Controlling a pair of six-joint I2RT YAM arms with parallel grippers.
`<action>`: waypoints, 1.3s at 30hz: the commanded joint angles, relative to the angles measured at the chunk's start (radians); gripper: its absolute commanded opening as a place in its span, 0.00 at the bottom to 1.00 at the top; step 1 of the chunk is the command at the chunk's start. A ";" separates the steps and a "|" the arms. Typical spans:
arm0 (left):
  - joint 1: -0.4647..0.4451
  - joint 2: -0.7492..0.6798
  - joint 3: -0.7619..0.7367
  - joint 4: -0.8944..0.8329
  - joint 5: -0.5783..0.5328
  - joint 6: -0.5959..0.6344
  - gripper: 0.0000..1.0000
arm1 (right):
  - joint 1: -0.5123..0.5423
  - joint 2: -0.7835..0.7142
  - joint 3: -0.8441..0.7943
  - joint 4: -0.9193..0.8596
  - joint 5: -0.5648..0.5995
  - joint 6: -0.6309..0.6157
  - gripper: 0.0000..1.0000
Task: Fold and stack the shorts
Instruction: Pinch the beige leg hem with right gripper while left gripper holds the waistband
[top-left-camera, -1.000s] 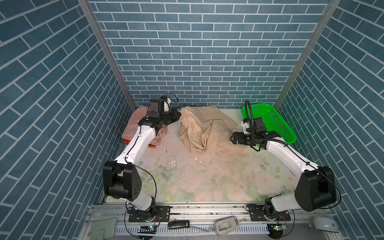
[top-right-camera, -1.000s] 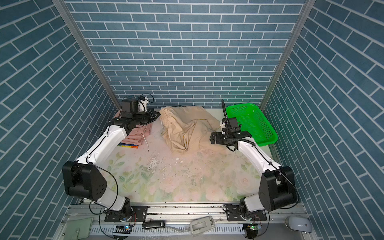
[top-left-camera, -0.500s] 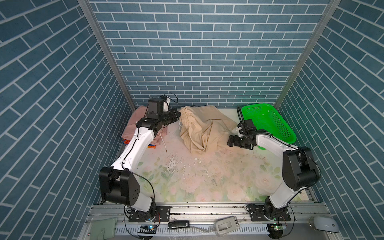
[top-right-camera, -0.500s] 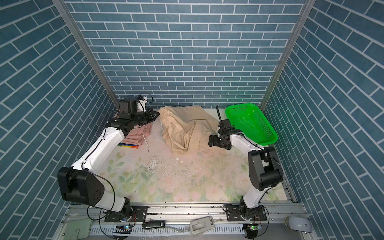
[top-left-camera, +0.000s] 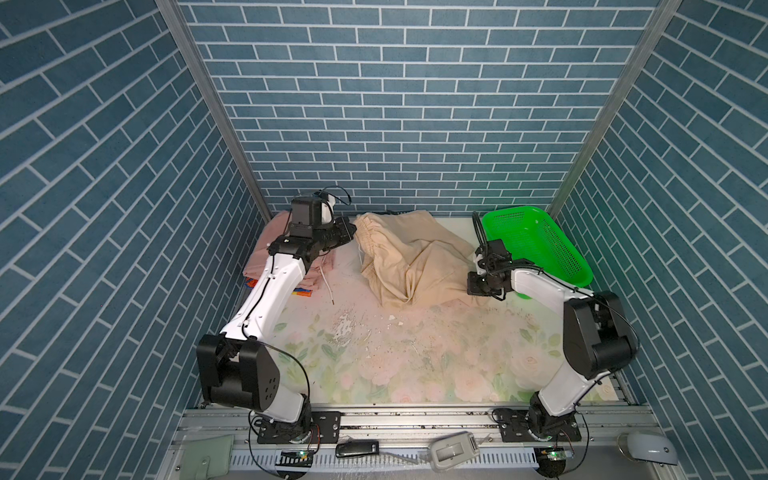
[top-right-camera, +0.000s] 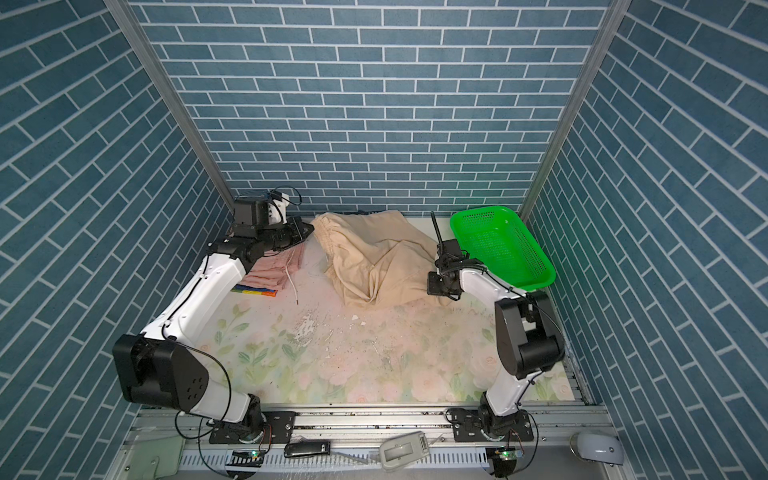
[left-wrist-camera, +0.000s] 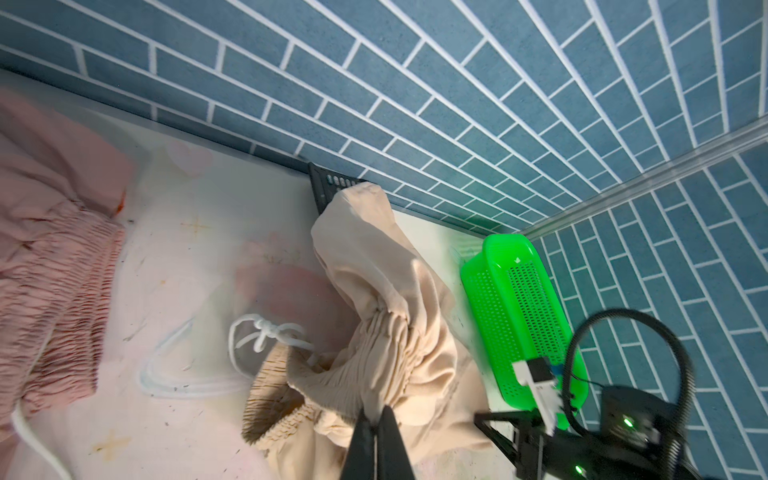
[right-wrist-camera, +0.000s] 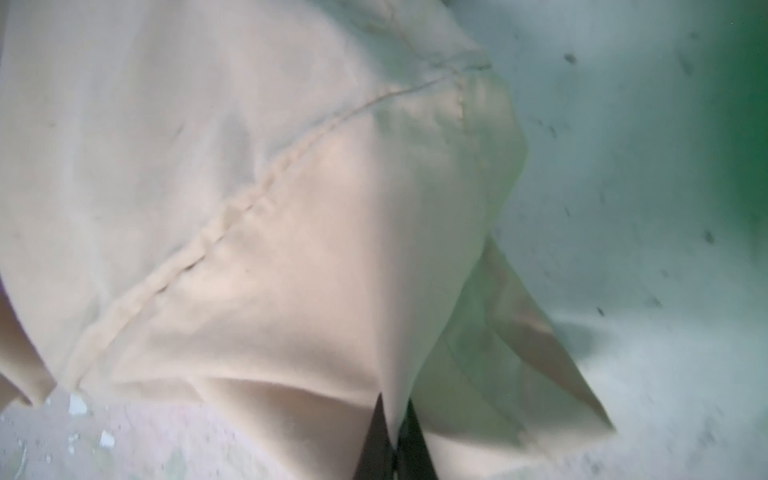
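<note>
both top views were evenly lit from above; soft shadows were cast on the floral mat (top-left-camera: 415, 374). in the left wrist view the brick wall (left-wrist-camera: 457, 104) was bent by lens distortion and the pink shorts (left-wrist-camera: 54, 266) were sharp. the right wrist view was dim, hazy and green-tinted, with the beige shorts (right-wrist-camera: 249, 208) left unsharp.

A green mesh basket (top-left-camera: 536, 245) sits at the far right corner of the floral table cover (top-left-camera: 415, 374), close to the blue brick wall (top-left-camera: 395, 104). Small white flakes (top-left-camera: 345, 328) lie scattered on the worn cover near its middle.
</note>
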 joint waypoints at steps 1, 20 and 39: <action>0.055 -0.030 -0.013 -0.005 -0.009 0.022 0.00 | -0.040 -0.158 -0.117 -0.070 0.100 -0.024 0.00; 0.085 0.029 -0.140 0.085 0.112 0.015 0.00 | -0.098 -0.013 0.215 -0.070 -0.041 -0.002 0.99; 0.082 -0.008 -0.196 0.065 0.071 0.025 0.00 | -0.040 0.563 0.654 -0.165 0.006 -0.017 0.69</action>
